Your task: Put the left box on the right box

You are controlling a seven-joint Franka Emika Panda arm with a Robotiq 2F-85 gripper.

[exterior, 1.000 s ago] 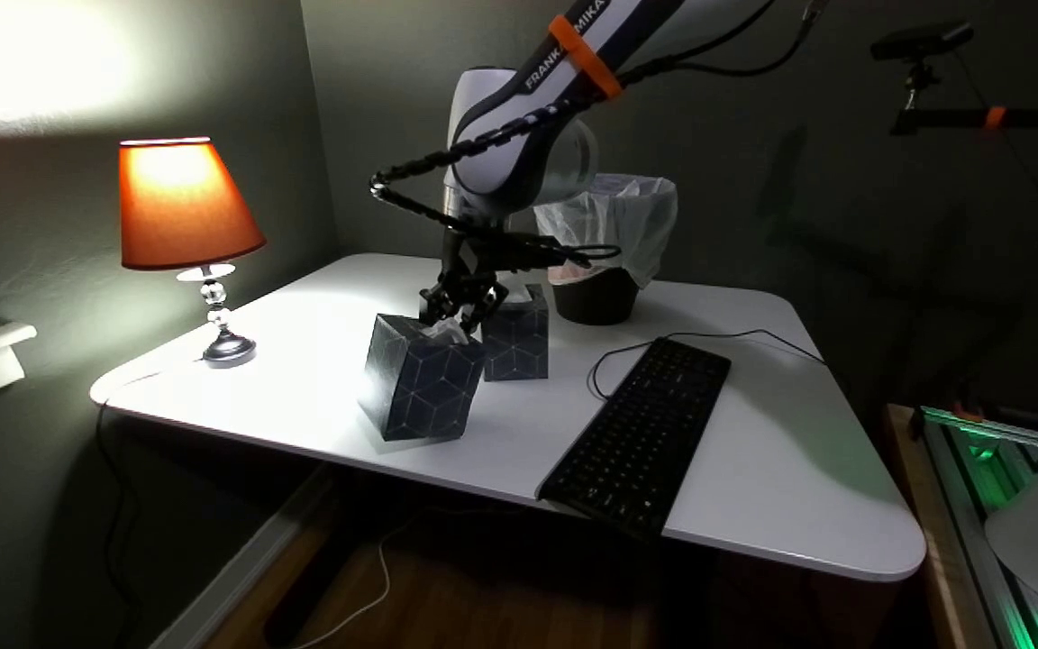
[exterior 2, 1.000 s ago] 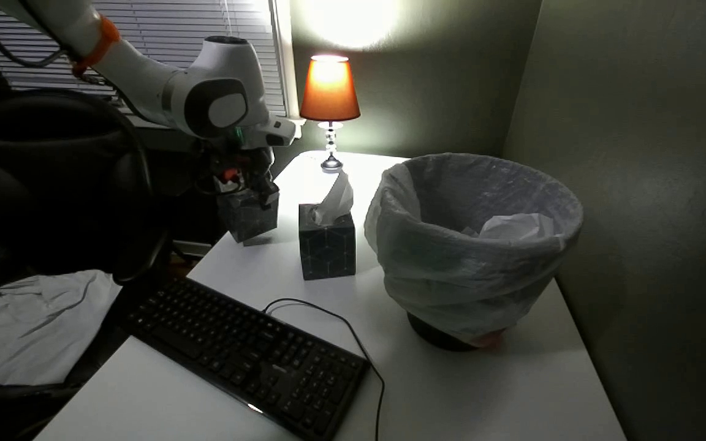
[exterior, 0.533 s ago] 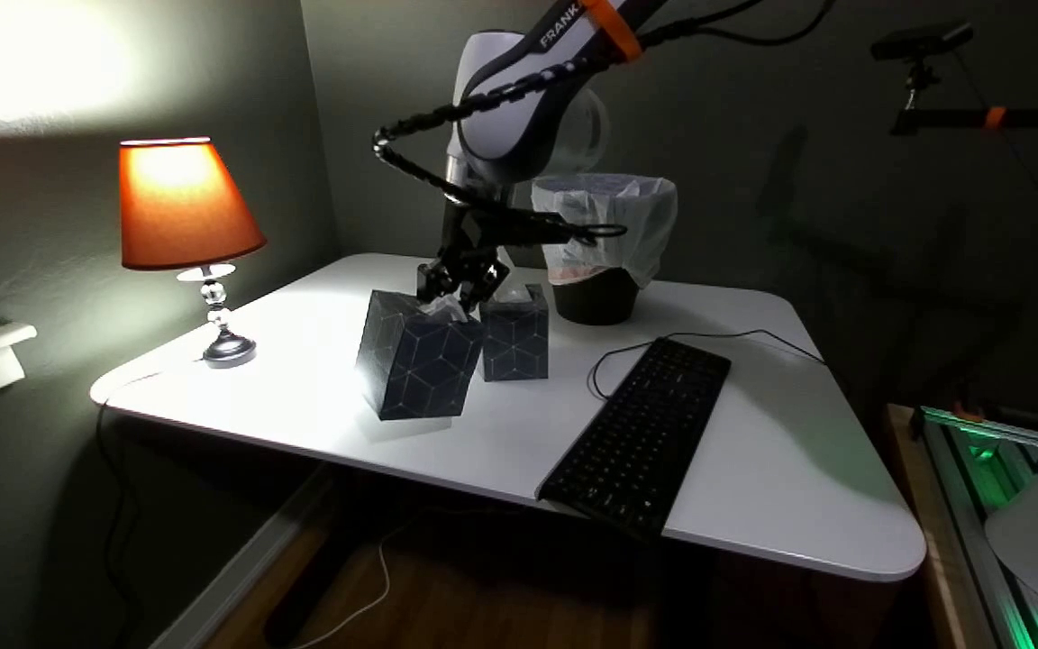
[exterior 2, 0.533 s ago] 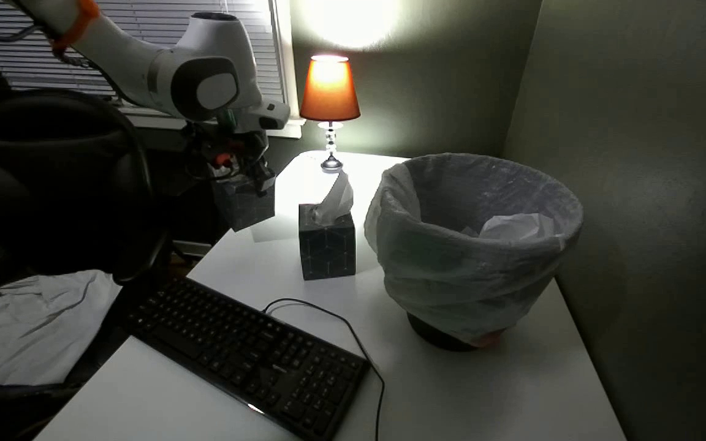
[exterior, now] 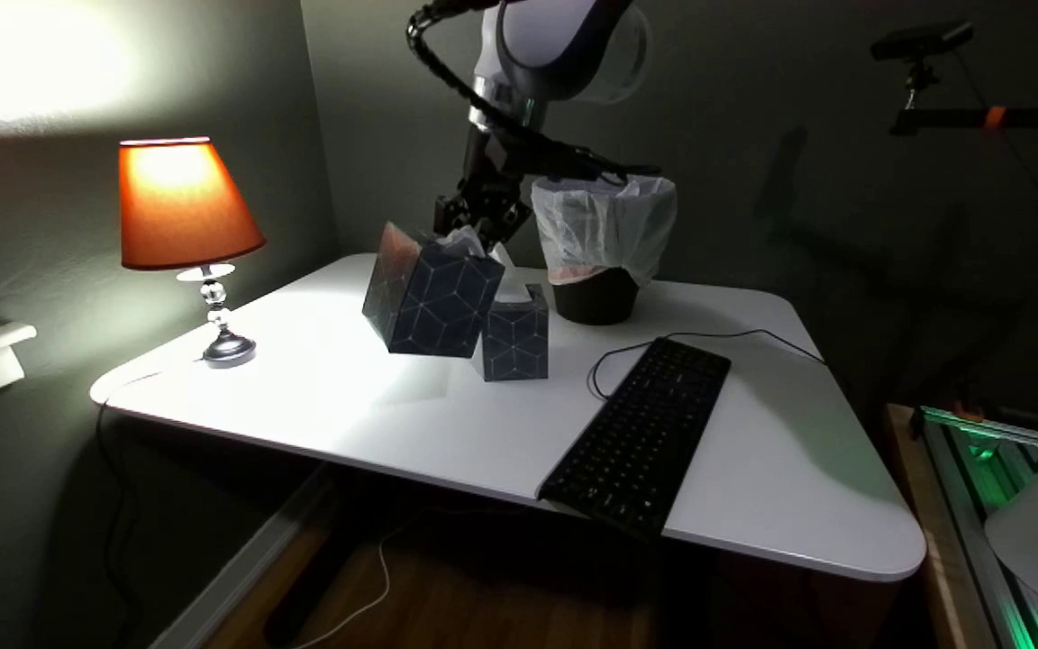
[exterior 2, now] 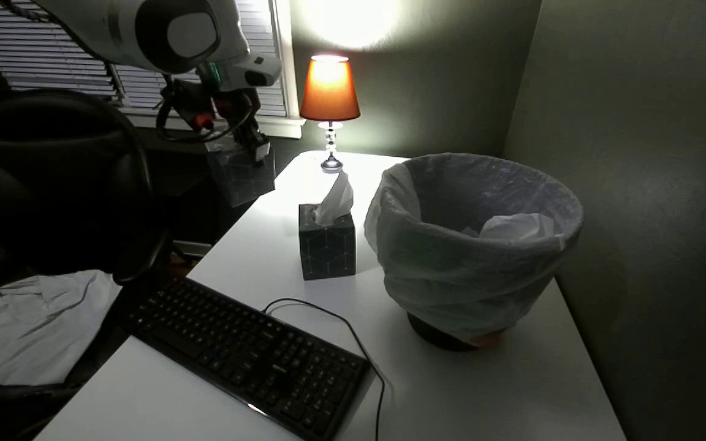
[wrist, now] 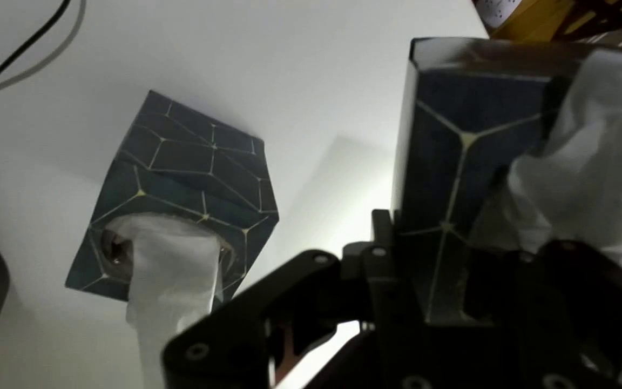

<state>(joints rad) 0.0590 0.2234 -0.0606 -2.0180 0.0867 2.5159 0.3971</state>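
Observation:
The left box [exterior: 444, 302] is a dark blue-grey tissue box with pale geometric lines, and white tissue shows at its top. It hangs tilted above the table, also visible in an exterior view [exterior 2: 244, 177] and at the right of the wrist view [wrist: 467, 108]. My gripper [exterior: 483, 221] is shut on it from above; one finger is against its outer side, the other is hidden near the tissue. The right box [exterior: 516, 338], similar with a white tissue poking up, stands upright on the table, apart from the held box; it also shows in an exterior view [exterior 2: 328, 251] and the wrist view [wrist: 197, 156].
A bin with a white liner [exterior 2: 469, 269] stands close beside the right box. A black keyboard [exterior: 641, 433] with a cable lies on the white table [exterior: 798, 469]. A lit orange lamp [exterior: 181, 212] stands at the table's far-left edge in that exterior view.
My gripper and the left box have risen, from close above the table to clearly higher. The box has tilted slightly more. The right box has not moved.

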